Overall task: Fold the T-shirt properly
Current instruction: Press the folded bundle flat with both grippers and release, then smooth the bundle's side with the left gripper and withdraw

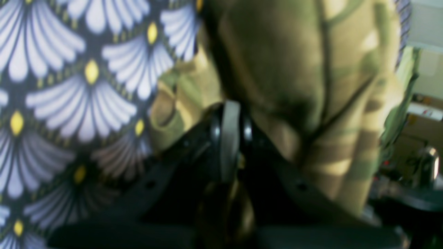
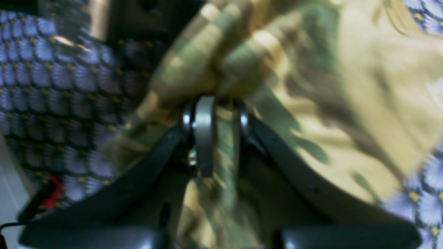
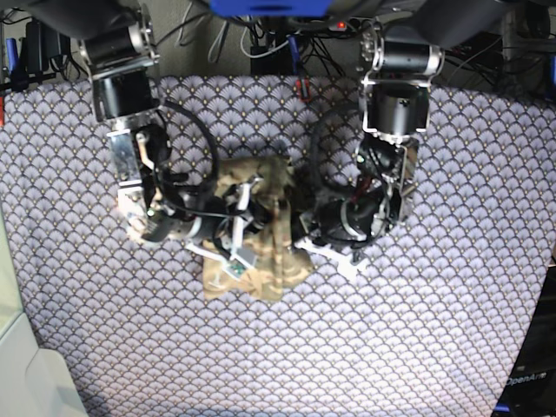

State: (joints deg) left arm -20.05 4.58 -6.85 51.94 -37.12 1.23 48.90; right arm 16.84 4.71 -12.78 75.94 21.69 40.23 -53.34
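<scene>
T-shirt point(image 3: 261, 234) bunched | both jaws pinching it | writing: none legible

Cloth-covered tabletop point(image 3: 452, 330)
A crumpled olive, brown and tan camouflage cloth T-shirt point(image 3: 261, 269) lies near its middle.

Purple scallop-patterned table cloth point(image 3: 452, 330), tangled cables point(image 3: 269, 39) along its far edge

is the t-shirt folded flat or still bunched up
Bunched up. In the base view the T-shirt lies in a crumpled heap on the table cloth, gathered between both grippers, with no flat folded shape.
</scene>
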